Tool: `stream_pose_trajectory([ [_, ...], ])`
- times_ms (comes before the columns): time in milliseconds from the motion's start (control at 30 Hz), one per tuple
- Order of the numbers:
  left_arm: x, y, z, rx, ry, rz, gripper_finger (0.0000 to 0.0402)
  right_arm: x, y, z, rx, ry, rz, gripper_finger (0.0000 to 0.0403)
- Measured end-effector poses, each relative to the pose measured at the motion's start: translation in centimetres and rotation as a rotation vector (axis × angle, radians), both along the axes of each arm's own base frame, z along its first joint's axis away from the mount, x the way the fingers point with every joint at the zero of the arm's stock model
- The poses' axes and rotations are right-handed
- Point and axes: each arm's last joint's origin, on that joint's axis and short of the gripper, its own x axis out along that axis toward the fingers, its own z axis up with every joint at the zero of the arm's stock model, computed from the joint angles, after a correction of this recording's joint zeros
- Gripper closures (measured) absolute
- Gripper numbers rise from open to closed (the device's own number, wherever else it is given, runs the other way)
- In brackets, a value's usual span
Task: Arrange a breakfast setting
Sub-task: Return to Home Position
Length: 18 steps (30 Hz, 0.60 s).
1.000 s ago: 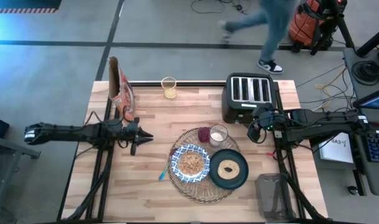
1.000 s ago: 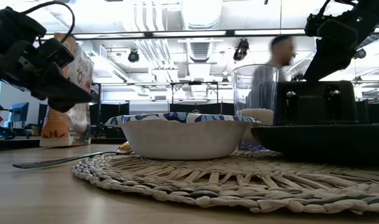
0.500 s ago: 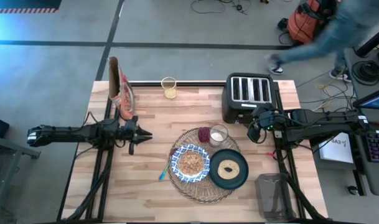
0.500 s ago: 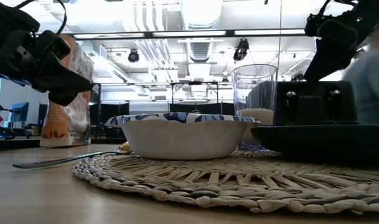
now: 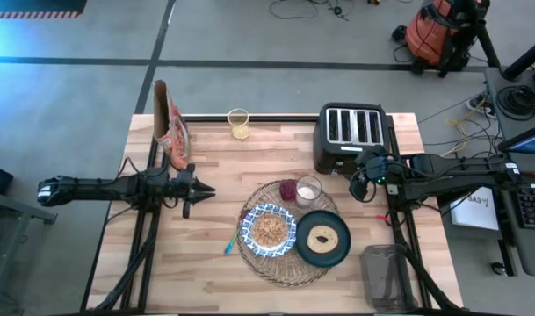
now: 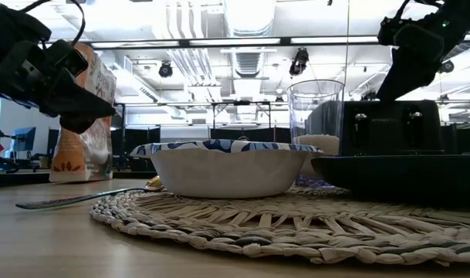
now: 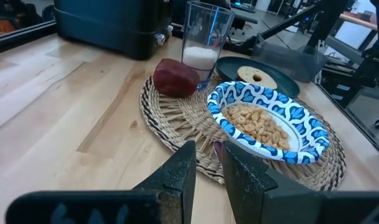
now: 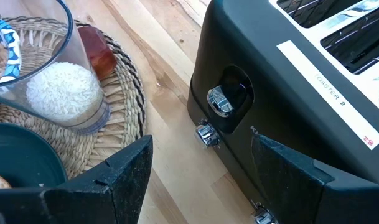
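The round straw placemat (image 5: 285, 263) lies at the table's middle, toward the near edge. On it stand the blue-and-white bowl (image 5: 268, 230) with cereal, the dark teal plate (image 5: 322, 239) with a ring-shaped bun, and the clear glass (image 5: 308, 190) holding something white. A dark red piece (image 5: 289, 189) lies beside the glass. My left gripper (image 5: 205, 190) hovers left of the mat, its fingers almost together and empty; it also shows in the left wrist view (image 7: 208, 146). My right gripper (image 5: 360, 185) hangs open and empty in front of the toaster, right of the glass (image 8: 201, 140).
The black four-slot toaster (image 5: 350, 138) stands at the far right. The orange-brown cereal bag (image 5: 170, 127) stands at the far left, and a second glass (image 5: 239, 124) with yellow grains stands at the far edge. A blue-handled spoon (image 5: 230, 243) lies left of the mat. A clear container (image 5: 386, 276) sits at the near right corner.
My left gripper has risen a little above the table. A person beyond the far edge has walked to the right and out of view. The things on the mat have stayed put.
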Motion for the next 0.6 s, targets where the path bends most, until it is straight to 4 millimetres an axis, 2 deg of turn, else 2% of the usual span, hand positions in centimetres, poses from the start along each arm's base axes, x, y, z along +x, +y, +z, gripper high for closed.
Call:
stream_pose_trajectory([
  [600,0.05,0.00,-0.08,-0.001,0.008,0.000,0.0340,0.00,0.00,0.00,0.000,0.000,0.000,0.0142],
])
